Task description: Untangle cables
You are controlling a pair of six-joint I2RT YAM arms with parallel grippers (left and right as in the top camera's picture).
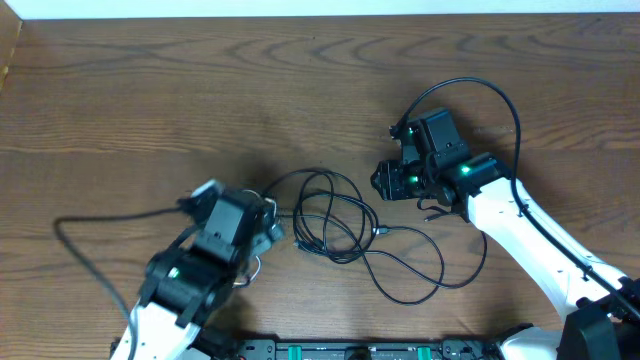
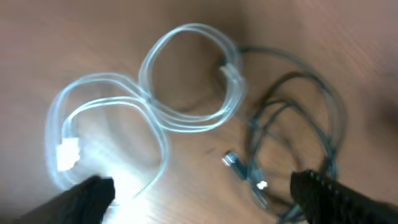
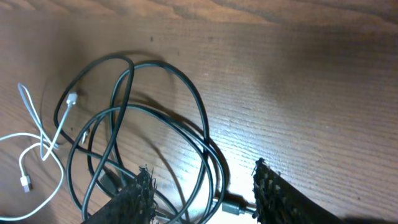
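**Cable heap and both pincers, three views.** The black cables (image 3: pixel 202 118) are being shown heaped in overlapping loops near the middle of the table (image 1: pixel 150 100), with several strands crossing one another. The white cable (image 2: pixel 230 74) is being shown coiled in two loose loops just beside this heap, on the left arm's side. In the right wrist view one of its ends appears to be reaching in among the outer black loops, though the strand is thin there.

The left pincer (image 2: pixel 202 183) is being held spread wide above the white cable. Its fingers (image 2: pixel 87 199) are being kept well apart, and nothing is being gripped between them. The right pincer (image 3: pixel 202 186) is being held about half open over the edge of the black heap. Black strands and a small plug are being framed in the gap between its fingers (image 3: pixel 134 196), but the gap is far wider than any cord and nothing is being clamped.
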